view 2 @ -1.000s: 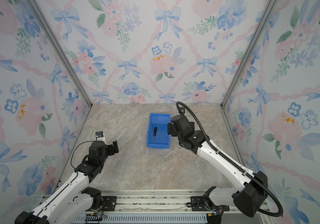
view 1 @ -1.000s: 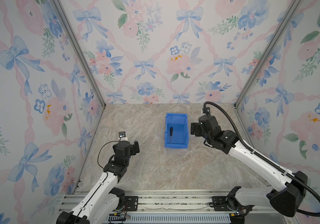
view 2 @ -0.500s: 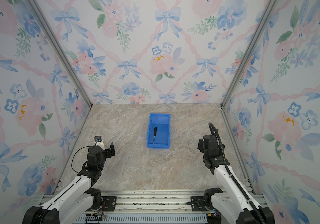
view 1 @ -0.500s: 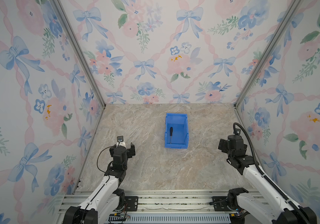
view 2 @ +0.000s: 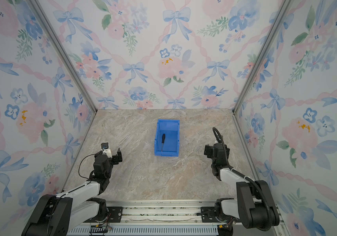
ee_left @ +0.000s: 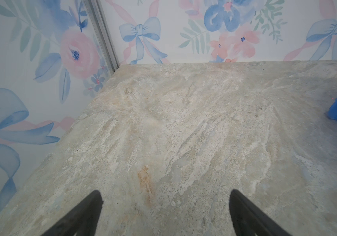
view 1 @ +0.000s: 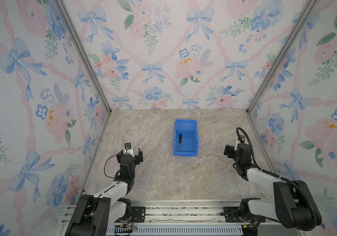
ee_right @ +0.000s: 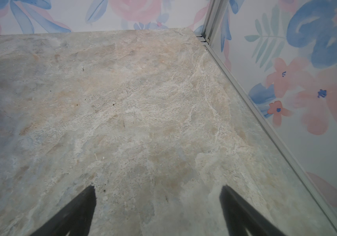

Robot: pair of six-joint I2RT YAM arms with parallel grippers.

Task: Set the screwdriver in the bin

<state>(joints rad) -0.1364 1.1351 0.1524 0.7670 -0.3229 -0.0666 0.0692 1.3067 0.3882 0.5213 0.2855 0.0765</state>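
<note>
The left end effector [view 1: 130, 154] is poised above the marbled tabletop [view 1: 163, 175] with its fingers spread wide and nothing between them, and the right end effector [view 1: 232, 151], off to the other side, is spread just as wide and equally empty. The blue bin [view 1: 185, 153] stands between the two, ahead of both and well apart from each. The screwdriver [view 1: 180, 142] lies flat inside it, along the wall nearer the left end effector, black handle away from the arms and thin shaft pointing toward the low front lip.
</note>
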